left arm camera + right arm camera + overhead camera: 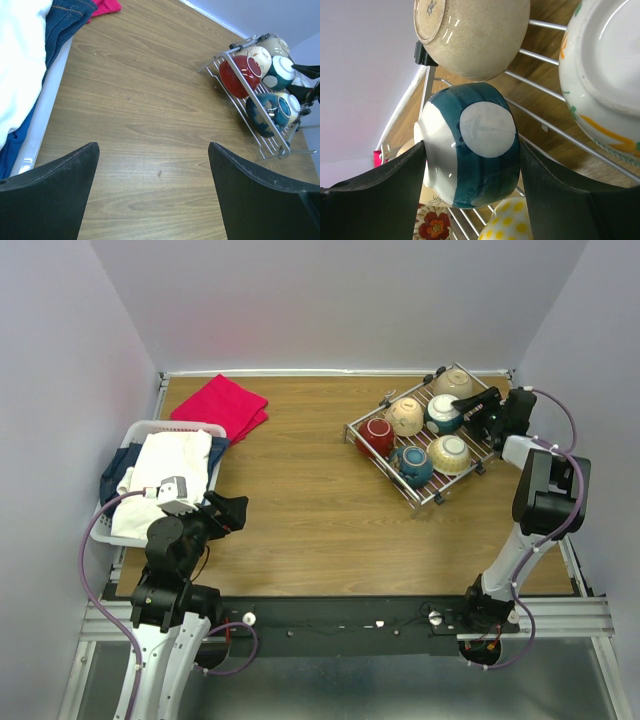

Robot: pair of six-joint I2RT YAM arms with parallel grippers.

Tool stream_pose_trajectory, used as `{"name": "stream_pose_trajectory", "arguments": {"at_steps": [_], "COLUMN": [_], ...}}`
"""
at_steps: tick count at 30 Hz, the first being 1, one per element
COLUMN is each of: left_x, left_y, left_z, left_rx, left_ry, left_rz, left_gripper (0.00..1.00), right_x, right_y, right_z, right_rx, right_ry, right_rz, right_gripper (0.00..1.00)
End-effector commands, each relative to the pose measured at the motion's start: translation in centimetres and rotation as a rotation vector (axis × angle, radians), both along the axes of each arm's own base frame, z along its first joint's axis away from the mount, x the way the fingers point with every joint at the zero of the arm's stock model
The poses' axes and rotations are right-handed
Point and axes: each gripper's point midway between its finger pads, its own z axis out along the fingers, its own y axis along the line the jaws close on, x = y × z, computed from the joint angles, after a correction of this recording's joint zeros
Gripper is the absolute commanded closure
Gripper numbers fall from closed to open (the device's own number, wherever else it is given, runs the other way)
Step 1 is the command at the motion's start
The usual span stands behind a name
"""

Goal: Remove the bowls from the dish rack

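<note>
Black fingers (375, 200) of the right gripper (468, 403) are pressed against both sides of a teal bowl with white spots (470, 150), which is clamped between them inside the dish rack (383, 467). The right arm is raised from its base and bent over the rack's far right corner, so that the bowl is reached from the rack's right side. Whether the bowl is lifted clear of the bars cannot be told.

The left arm is folded low, well apart from the rack on its left. The left gripper (152, 150) is held over the bare wooden surface (150, 100), its fingers spread wide with nothing between them.

Six bowls are counted in the rack from above: the clamped one near the rack's middle, a second teal bowl (413, 465) at its near edge, a red bowl (376, 436) at its left corner, two tan bowls (404, 417) toward its far side and a cream bowl (450, 453) at its right. One white basket (165, 426) of laundry and one red cloth (222, 405) are seen well to the rack's left
</note>
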Motion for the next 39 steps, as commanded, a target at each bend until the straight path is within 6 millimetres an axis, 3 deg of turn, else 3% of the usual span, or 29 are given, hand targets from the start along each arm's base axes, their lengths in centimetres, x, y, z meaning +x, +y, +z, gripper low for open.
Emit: {"name": "stream_pose_trajectory", "arguments": {"at_steps": [1, 19, 39], "left_x": [-0.1, -0.1, -0.1], "left_y": [-0.1, -0.2, -0.4], "left_z": [0.8, 0.9, 0.9], "left_rx": [-0.002, -0.002, -0.003], "left_ry": [-0.031, -0.031, -0.036], "left_rz": [-0.010, -0.015, -0.026], "left_gripper": [0.01, 0.01, 0.01], "right_x": [0.5, 0.4, -1.1], "right_y": [0.4, -0.7, -0.1], "right_z": [5.1, 9.0, 11.4], "right_rx": [-0.083, -0.309, -0.396], "right_ry": [-0.113, -0.181, -0.194], "right_rz": [0.057, 0.115, 0.187], "right_gripper": [0.68, 0.75, 0.79]}}
